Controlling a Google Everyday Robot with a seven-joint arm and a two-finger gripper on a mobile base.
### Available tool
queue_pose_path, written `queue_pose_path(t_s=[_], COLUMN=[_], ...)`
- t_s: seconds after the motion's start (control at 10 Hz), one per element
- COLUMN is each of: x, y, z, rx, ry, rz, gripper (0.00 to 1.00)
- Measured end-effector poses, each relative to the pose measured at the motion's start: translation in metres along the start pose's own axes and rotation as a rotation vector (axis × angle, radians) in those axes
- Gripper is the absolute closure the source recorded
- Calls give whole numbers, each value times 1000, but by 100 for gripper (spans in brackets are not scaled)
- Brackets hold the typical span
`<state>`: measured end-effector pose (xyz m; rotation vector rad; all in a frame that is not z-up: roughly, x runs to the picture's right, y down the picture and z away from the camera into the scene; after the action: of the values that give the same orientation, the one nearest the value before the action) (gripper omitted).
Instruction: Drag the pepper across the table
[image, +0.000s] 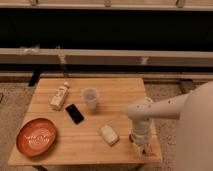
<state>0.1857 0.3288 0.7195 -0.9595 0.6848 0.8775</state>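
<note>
The light wooden table (120, 90) fills the middle of the camera view. My white arm reaches in from the right, and my gripper (141, 145) points down at the table's front right corner, close to the front edge. The pepper does not show; the spot under the gripper is hidden by the wrist.
A large orange plate (36, 136) lies at the front left. A black phone (75, 113), a clear cup (90, 97) and a lying white bottle (59, 96) are in the middle and left. A pale packet (108, 134) lies left of the gripper. A rail runs behind the table.
</note>
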Motion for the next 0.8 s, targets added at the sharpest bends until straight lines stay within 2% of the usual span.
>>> queue_pose_path(t_s=[0.5,0.7,0.8], x=[30,36,37], y=[6,6,6], z=[9,9,8], rx=[-28,-33,-34], ry=[21,25,24], rz=[63,76,80], gripper=[28,20,20])
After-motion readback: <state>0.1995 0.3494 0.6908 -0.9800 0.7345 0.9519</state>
